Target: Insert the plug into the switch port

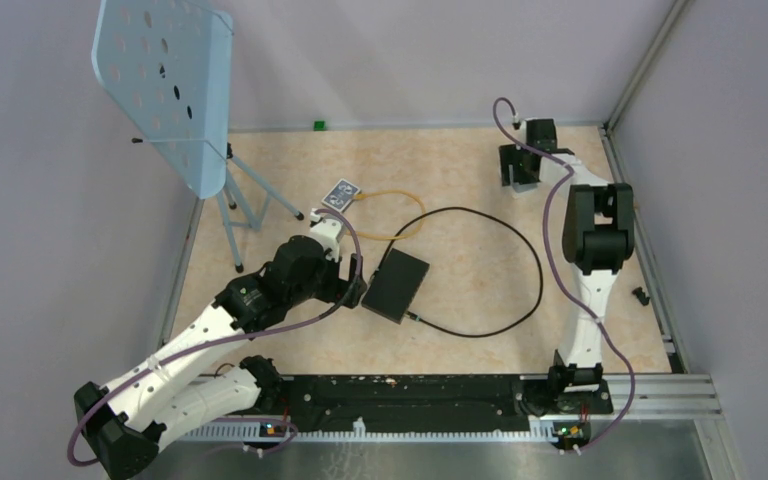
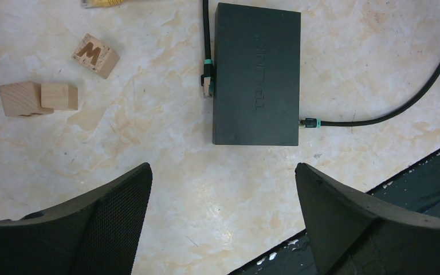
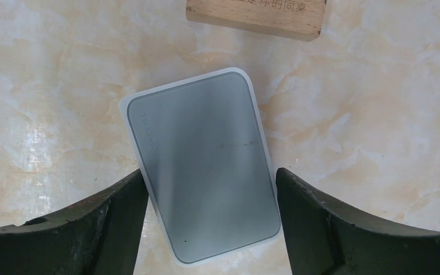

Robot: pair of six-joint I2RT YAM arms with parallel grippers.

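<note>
The flat black switch box point(image 2: 256, 74) lies on the table, also in the top view point(image 1: 396, 283); its port openings do not show from above. A loose plug point(image 2: 207, 83) with a green band lies along the box's left edge, not inserted. The black cable point(image 1: 520, 300) loops round, and its other end point(image 2: 308, 122) meets the box's right edge. My left gripper point(image 2: 222, 172) hangs open just short of the box, nothing between its fingers. My right gripper point(image 3: 211, 175), far back right point(image 1: 522, 168), holds a pale grey-blue rounded router by its long edges.
Three wooden blocks point(image 2: 95, 55) point(image 2: 37, 98) lie left of the box. Another wooden block point(image 3: 256, 17) sits beyond the router. A dark playing card point(image 1: 341, 194), a yellow cable point(image 1: 390, 200) and a blue perforated stand point(image 1: 165, 85) are at the back left. A black rail point(image 1: 400, 395) runs along the near edge.
</note>
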